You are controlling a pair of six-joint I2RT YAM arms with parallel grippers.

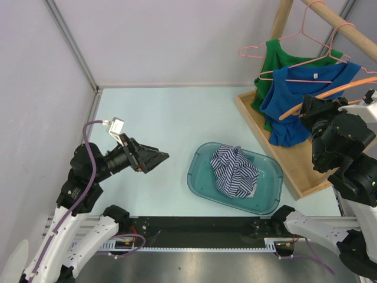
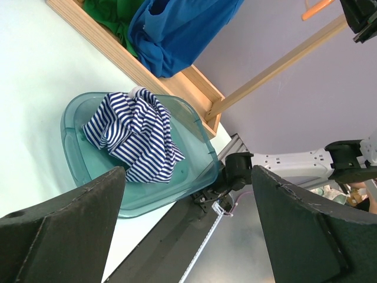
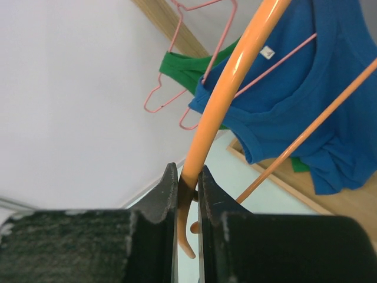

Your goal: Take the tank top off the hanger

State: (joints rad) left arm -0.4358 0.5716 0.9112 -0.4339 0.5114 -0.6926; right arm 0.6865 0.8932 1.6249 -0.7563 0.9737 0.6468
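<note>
A blue-and-white striped tank top [image 1: 234, 170] [image 2: 135, 132] lies crumpled in a teal bin [image 1: 197, 177] [image 2: 70, 135]. My right gripper [image 1: 304, 109] [image 3: 188, 174] is shut on the end of an orange hanger [image 1: 347, 87] [image 3: 235, 65], held up in front of the rack; no cloth shows on it. A blue tank top [image 1: 294, 100] [image 3: 306, 106] and a green one [image 1: 274, 65] [image 3: 182, 65] hang on pink hangers [image 1: 312, 35]. My left gripper [image 1: 162, 156] [image 2: 188, 177] hovers open left of the bin, holding nothing.
A wooden rack with a sloping rod [image 1: 341, 26] and a flat base [image 1: 294, 171] fills the right side. Grey walls close in the left and the back. The arms' mounting rail [image 1: 194, 227] runs along the near edge.
</note>
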